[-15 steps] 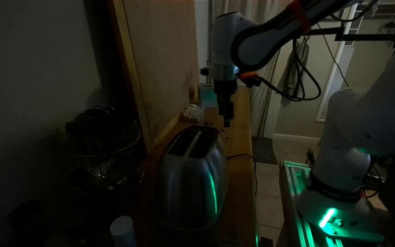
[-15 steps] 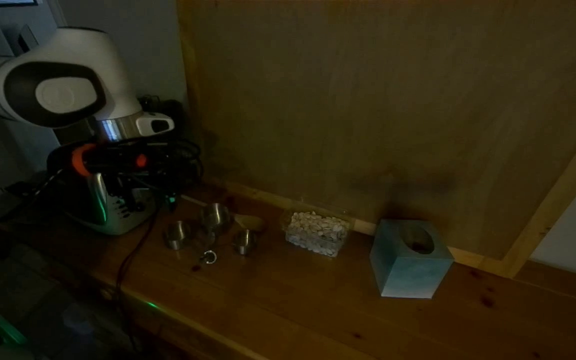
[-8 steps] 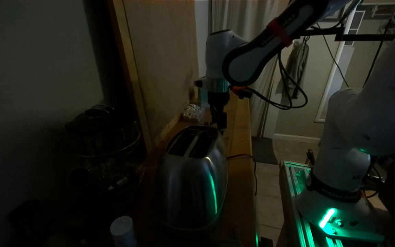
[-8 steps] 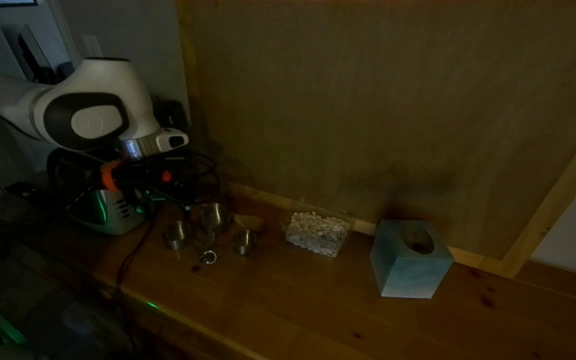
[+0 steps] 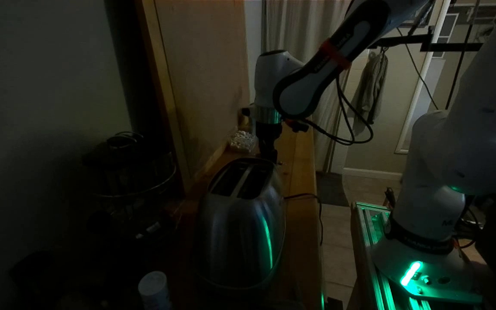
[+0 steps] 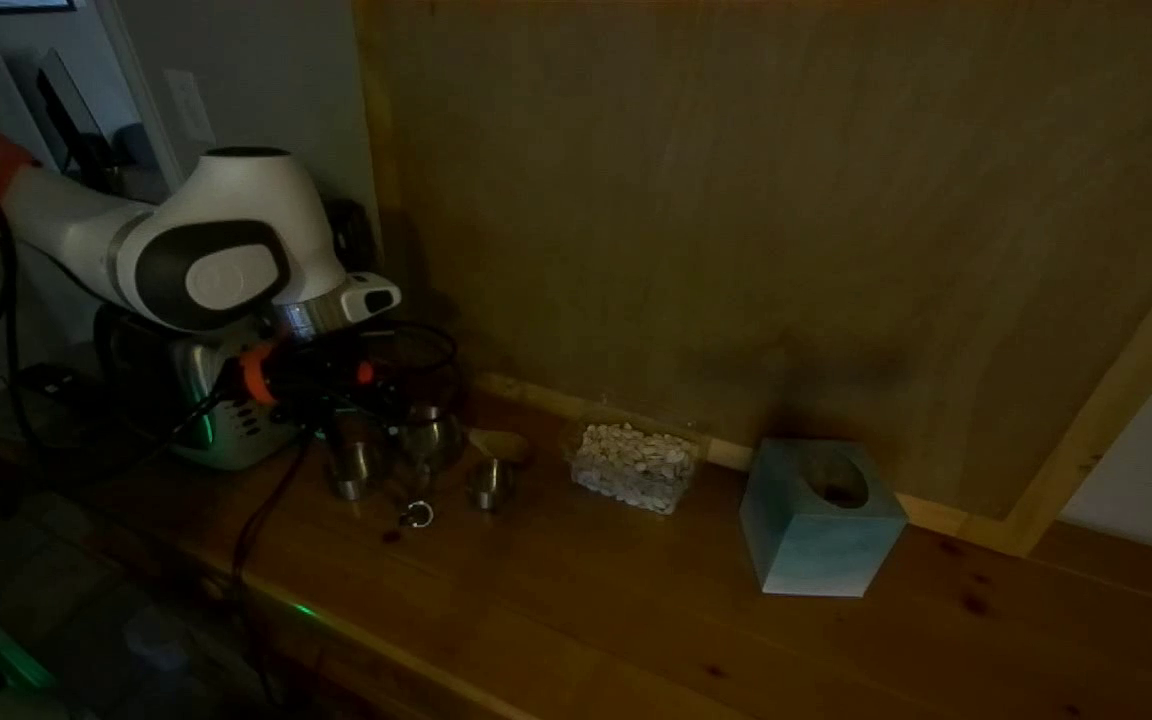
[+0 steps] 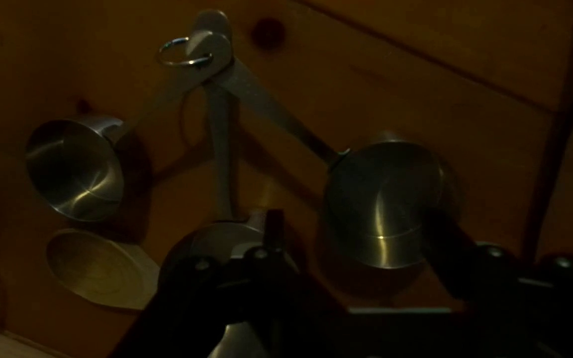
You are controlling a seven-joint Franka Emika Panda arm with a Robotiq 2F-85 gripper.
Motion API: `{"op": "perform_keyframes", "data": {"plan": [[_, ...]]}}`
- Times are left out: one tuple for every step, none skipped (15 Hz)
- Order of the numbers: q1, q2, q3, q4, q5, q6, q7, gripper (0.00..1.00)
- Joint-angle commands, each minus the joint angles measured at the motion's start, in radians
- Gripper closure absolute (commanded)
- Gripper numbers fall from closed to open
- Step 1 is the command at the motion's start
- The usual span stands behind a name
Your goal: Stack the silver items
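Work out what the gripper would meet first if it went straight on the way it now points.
Most likely the right cup in the wrist view, which seems to lie ahead of the open gripper. Depth is unclear, so it might brush the middle cup first.

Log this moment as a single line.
fingers: open, over silver cups | silver cups: three, unstacked | handles: meet near ring | spoon: beside cups | contact: unclear
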Motion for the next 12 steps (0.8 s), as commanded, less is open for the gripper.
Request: {"op": "perform_keyframes", "data": {"plan": [[-0.009,0.058,-0.005,0.033,0.020,0.026,-0.030,0.57],[-0.009,0.066,-0.005,0.036,0.021,0.029,-0.032,0.65],[-0.010,0.073,-0.005,0.040,0.025,0.029,-0.035,0.71],[-0.010,0.081,-0.004,0.043,0.024,0.026,-0.034,0.78],[-0.010,0.089,-0.002,0.045,0.025,0.025,-0.035,0.85],[-0.011,0.095,-0.002,0.049,0.027,0.024,-0.037,0.52],[-0.012,0.101,-0.001,0.051,0.027,0.025,-0.038,0.46],[-0.013,0.109,-0.001,0.054,0.025,0.027,-0.036,0.45],[-0.012,0.112,0.001,0.054,0.027,0.029,-0.041,0.42],[-0.014,0.117,0.002,0.056,0.024,0.031,-0.038,0.46],[-0.014,0.121,0.003,0.058,0.025,0.032,-0.040,0.55],[-0.014,0.124,0.004,0.060,0.024,0.033,-0.041,0.68]]}}
